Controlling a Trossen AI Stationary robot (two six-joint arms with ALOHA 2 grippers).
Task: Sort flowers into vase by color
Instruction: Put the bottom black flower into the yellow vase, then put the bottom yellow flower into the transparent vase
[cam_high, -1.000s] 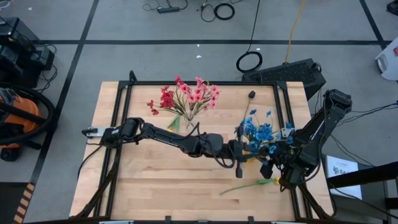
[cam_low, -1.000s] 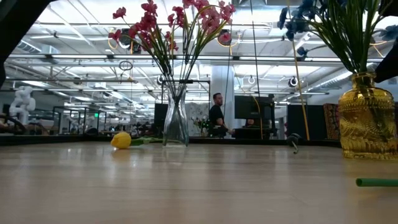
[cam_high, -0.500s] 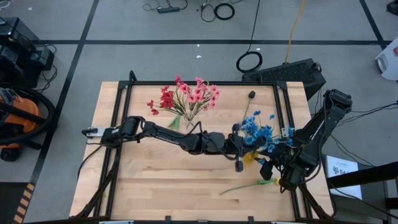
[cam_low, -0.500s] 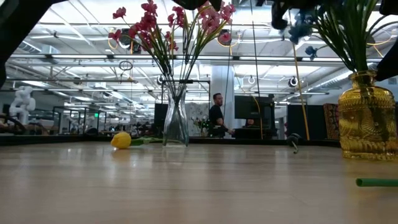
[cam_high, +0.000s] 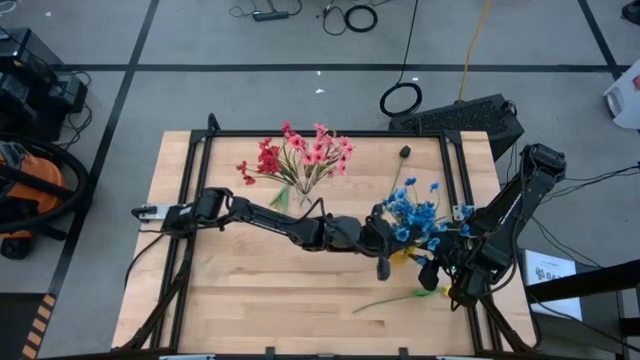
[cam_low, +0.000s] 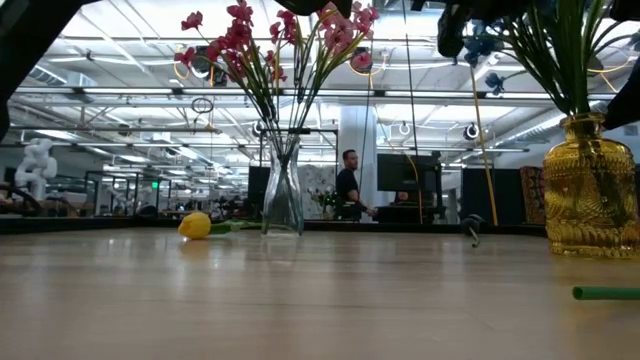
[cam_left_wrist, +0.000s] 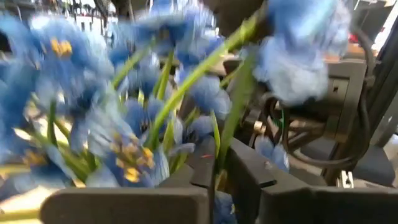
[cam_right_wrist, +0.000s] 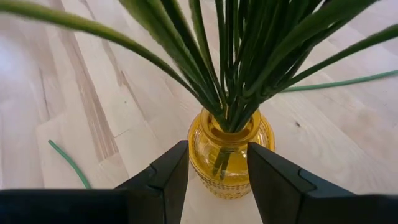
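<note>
Blue flowers (cam_high: 412, 212) stand in a yellow glass vase (cam_low: 590, 190) near the table's right edge. My left gripper (cam_high: 388, 228) reaches into the bunch from the left, shut on one blue flower's stem (cam_left_wrist: 186, 87). My right gripper (cam_right_wrist: 217, 152) is near the vase's neck, its part-open fingers not around it. Red and pink flowers (cam_high: 300, 160) stand in a clear vase (cam_low: 283, 200) near the far edge. A yellow bud flower (cam_high: 405, 297) lies on the table near the right arm. A dark bud (cam_high: 405, 153) on a long stem lies toward the far edge. My left gripper pinches a green stem (cam_left_wrist: 219, 163) of a blue flower between its two fingers (cam_left_wrist: 249, 177), among the other stems above the vase. The stem slants up past the fingers with its bloom above. My right gripper is part open near the yellow vase's neck, coming level from the table's right. The vase stands upright on the table.
A loose green stem end (cam_right_wrist: 68, 165) lies on the wood beside the yellow vase. A black frame (cam_high: 320, 133) runs round the table. The near left of the tabletop (cam_high: 250, 290) is bare wood. A person stands far off in the room (cam_low: 350, 185).
My left gripper has come down a little over the yellow vase, bringing the blue flower with it; its dark body now shows at the top of the low view. The blue blooms have swayed. My right gripper and the vase have stayed put.
</note>
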